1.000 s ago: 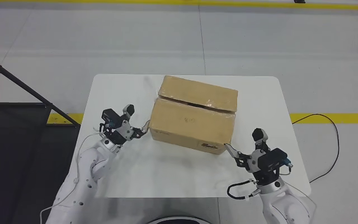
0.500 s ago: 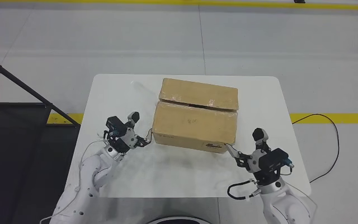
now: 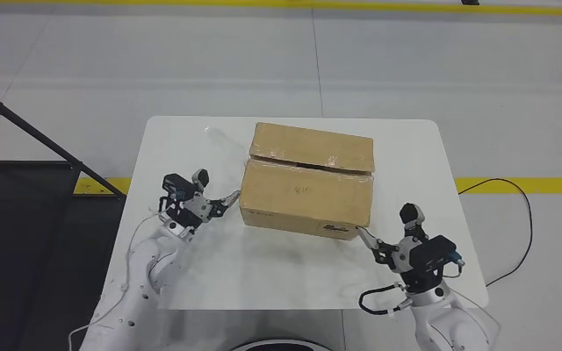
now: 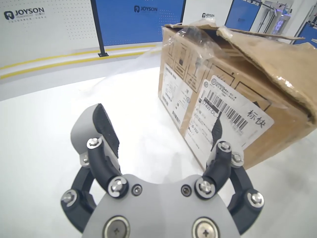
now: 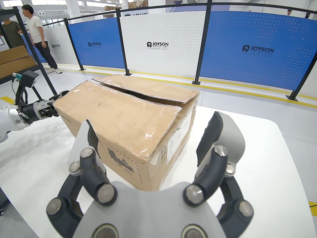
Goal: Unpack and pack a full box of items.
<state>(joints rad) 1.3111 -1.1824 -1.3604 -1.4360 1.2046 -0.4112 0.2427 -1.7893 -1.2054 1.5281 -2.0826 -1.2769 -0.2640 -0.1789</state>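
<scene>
Now | step: opening, you have no flap lifted yet | box mid-worktop, flaps down, seam gaping | left claw apart, just beside its left end | right claw apart, astride its near right corner | next: likely a finger under the seam, other claw steadying.

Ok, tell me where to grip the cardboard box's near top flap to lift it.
Grip the near top flap by its ragged end edge, coming from the left gripper's side. There it overhangs the cardboard box's labelled wall, so the open jaws could likely close above and below it.
</scene>
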